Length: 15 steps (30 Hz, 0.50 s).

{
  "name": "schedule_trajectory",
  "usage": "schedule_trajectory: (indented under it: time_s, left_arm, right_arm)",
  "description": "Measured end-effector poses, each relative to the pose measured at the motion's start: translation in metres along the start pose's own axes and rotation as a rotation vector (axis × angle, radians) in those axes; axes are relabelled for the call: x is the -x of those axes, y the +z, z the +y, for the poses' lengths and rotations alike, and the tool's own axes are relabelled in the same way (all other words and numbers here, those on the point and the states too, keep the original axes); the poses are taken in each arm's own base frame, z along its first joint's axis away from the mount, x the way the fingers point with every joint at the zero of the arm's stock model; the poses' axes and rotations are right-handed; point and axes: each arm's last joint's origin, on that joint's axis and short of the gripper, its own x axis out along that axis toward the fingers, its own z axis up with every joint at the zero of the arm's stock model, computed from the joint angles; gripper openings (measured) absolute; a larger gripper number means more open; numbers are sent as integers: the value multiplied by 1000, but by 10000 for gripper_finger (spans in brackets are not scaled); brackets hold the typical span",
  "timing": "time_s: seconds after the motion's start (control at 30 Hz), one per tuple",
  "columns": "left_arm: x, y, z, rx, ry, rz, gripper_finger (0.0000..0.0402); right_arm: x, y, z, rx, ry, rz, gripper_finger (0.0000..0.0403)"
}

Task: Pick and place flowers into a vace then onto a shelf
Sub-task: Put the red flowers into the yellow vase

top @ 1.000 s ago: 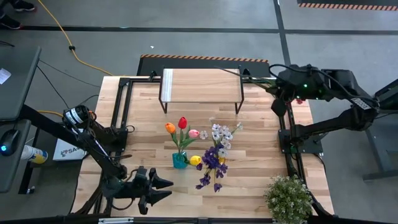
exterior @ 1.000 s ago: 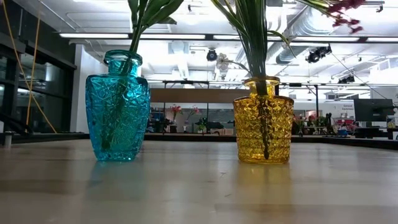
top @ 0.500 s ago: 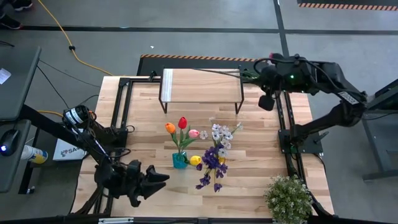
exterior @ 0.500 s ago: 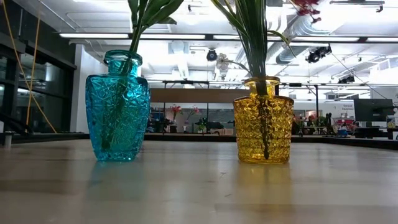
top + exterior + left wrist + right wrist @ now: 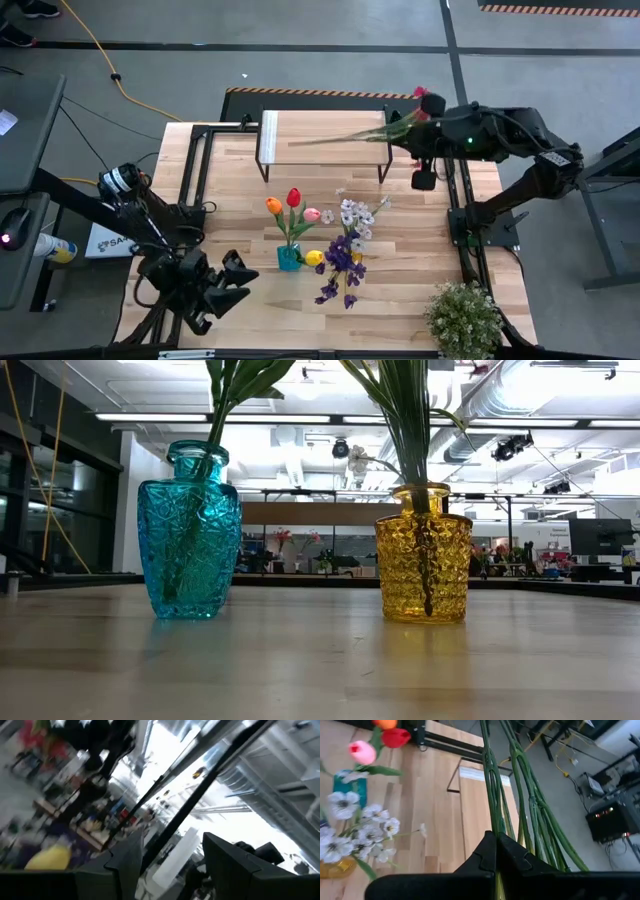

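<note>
Flowers with long green stems hang level above the shelf near the worktop's far edge in the high view, pinched by the right pincer, red bloom at the arm. The left pincer, fingers spread, hovers by the near left corner. Low view: a teal vase and an amber vase stand apart on the worktop, both holding stems. Right wrist view: closed fingers clamp the stem bundle.
</note>
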Motion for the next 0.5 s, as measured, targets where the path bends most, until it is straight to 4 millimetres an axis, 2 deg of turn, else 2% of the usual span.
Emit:
schedule_trajectory:
  time_s: [0.23,0.5]
  left_arm:
    - [-16,21,-23,-69,43,-66,239]
    - [-35,46,-46,-164,217,-77,239]
  right_arm:
    - [1,8,22,128,26,-24,0]
    - [9,14,43,288,6,-58,0]
